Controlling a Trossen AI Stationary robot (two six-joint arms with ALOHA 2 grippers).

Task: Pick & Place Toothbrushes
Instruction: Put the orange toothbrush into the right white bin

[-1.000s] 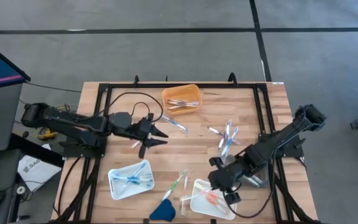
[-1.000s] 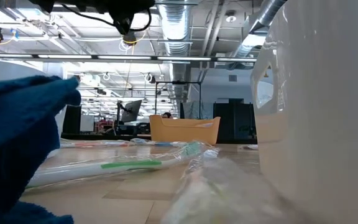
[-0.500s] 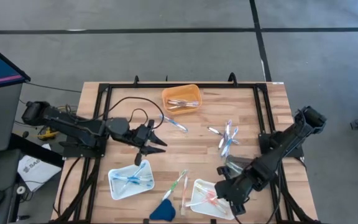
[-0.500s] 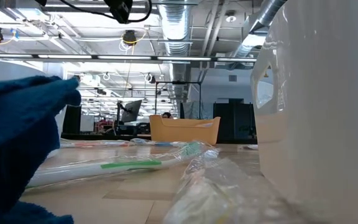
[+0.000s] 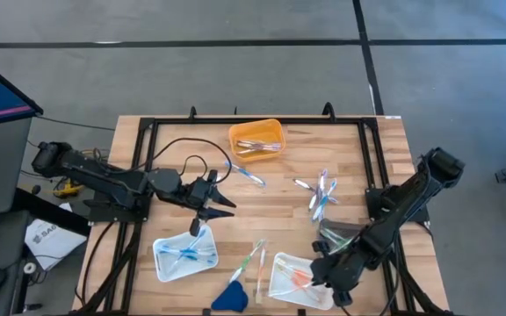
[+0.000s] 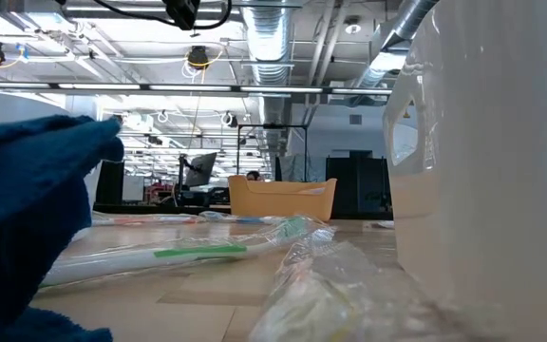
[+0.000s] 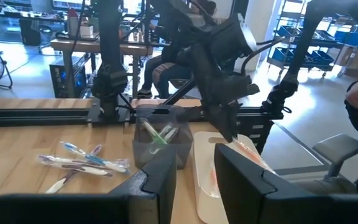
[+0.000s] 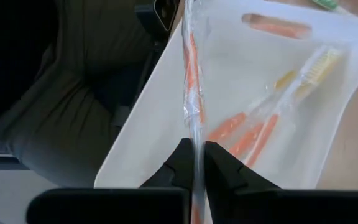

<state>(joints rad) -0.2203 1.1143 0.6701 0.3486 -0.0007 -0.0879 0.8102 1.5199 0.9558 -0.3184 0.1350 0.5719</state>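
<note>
right gripper (image 8: 194, 163) clamped on wrapped orange toothbrush (image 8: 192, 81) | directly over white tray (image 8: 229, 93) | left gripper (image 7: 194, 180) apart, waiting mid-table

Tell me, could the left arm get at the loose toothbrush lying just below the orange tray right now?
Probably yes: the left gripper hangs open beside that toothbrush, with bare wood and nothing in between.

Glossy plastic-wrapped toothbrush (image 8: 193, 93), wood table (image 5: 279, 189)

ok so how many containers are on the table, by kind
orange plastic bin: 1
white flat plastic trays: 2
grey see-through plastic box: 1
total: 4
</note>
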